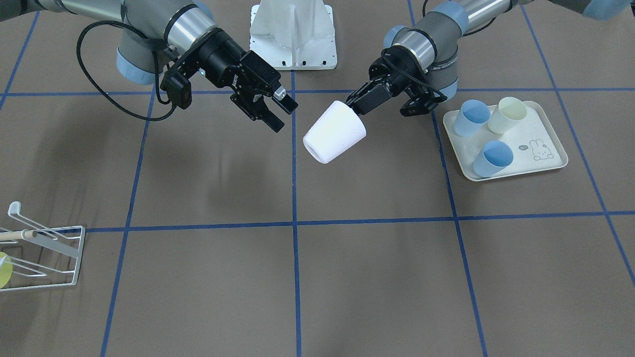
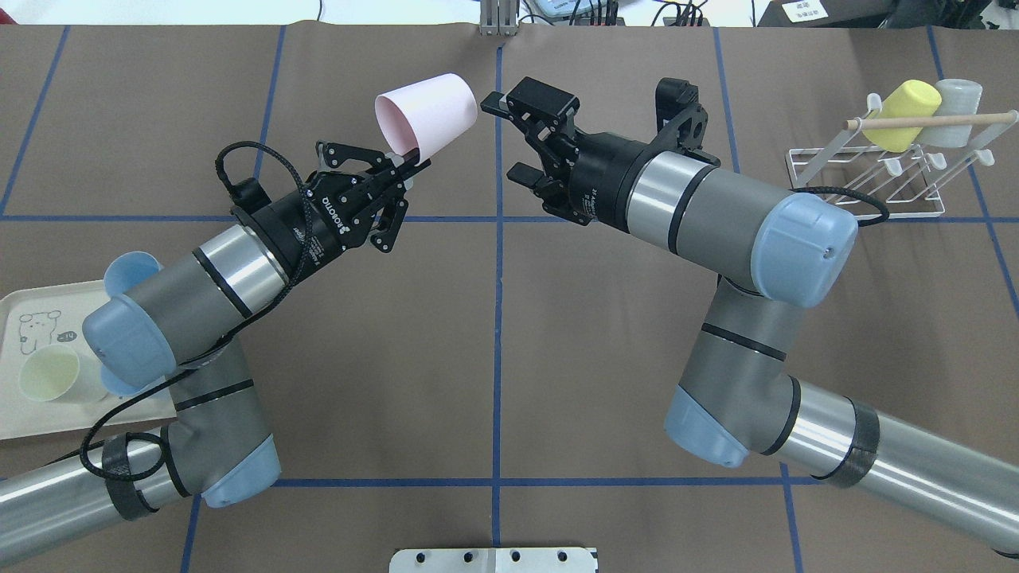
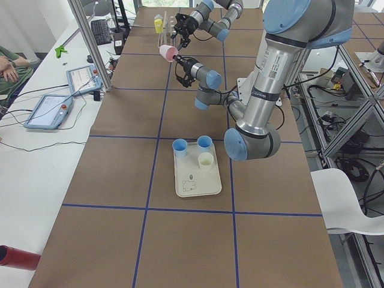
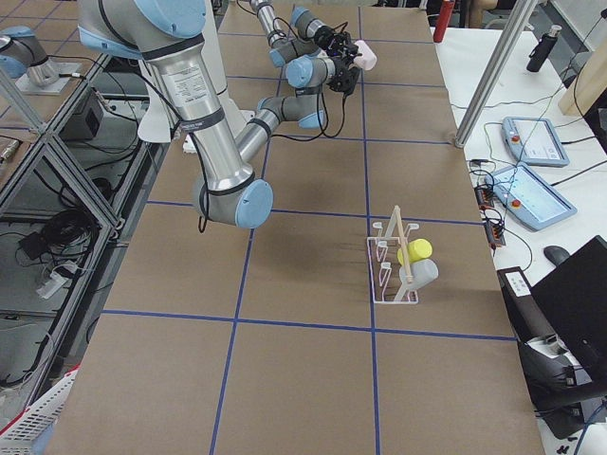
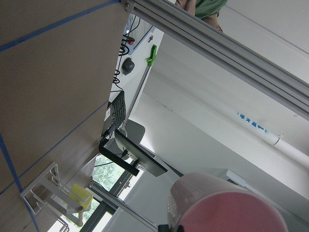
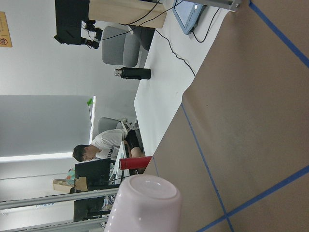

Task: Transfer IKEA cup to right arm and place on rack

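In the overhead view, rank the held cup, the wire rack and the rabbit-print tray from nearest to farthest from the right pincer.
1. Held cup: just left of the open right pincer, gripped at its rim by the left pincer.
2. Wire rack: far right, on the table's far side.
3. Rabbit-print tray: at the left edge, on the near side.

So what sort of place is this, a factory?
More likely a robotics research lab than a factory. A left arm and a right arm work over a table marked with a blue tape grid, and a control tablet lies on the white side desk.
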`<state>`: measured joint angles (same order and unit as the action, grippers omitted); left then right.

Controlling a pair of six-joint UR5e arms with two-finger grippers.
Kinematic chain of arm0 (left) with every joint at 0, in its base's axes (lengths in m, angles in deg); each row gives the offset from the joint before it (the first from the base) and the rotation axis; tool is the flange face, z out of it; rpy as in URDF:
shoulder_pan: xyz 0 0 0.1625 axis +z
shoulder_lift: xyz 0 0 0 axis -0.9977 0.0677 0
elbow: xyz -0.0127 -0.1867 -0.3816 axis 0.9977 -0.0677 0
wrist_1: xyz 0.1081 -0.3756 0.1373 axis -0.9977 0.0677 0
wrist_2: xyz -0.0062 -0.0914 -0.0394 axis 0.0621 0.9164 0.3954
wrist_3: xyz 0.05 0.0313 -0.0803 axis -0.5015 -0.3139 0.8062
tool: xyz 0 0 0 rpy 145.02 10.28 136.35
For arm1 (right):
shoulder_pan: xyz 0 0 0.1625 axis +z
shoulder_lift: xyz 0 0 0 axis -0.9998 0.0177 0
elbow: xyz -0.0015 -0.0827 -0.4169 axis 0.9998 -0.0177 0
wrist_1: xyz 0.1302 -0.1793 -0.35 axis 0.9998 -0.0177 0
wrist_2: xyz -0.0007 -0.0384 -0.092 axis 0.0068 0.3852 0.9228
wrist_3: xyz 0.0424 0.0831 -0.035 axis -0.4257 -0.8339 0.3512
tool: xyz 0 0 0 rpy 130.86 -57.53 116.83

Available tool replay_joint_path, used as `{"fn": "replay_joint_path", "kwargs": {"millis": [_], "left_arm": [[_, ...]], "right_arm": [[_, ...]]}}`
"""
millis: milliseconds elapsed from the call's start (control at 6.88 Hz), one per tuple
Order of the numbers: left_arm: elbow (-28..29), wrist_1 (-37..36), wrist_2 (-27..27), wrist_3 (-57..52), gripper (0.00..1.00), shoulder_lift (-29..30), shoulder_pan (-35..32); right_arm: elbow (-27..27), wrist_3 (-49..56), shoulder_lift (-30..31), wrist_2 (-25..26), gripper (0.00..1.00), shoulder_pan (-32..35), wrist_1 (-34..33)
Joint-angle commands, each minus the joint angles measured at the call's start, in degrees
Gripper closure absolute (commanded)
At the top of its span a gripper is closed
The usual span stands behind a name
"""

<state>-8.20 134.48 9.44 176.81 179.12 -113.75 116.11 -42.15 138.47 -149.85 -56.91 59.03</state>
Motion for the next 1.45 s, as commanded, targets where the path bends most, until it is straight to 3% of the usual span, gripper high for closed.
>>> {"fn": "replay_joint_path", "kwargs": {"millis": [0,1307], "left_arm": [[0.01,-0.26,-0.24,-0.05,1.00,0.50,1.17],[0.01,-0.43,-4.46,-2.25,1.00,3.32,6.01]], "right_arm": [[-1.80,-0.01,-2.19,0.00,0.00,0.00,0.00],[-3.57,-0.19,-3.35,-0.09,0.00,0.09,0.09]]}}
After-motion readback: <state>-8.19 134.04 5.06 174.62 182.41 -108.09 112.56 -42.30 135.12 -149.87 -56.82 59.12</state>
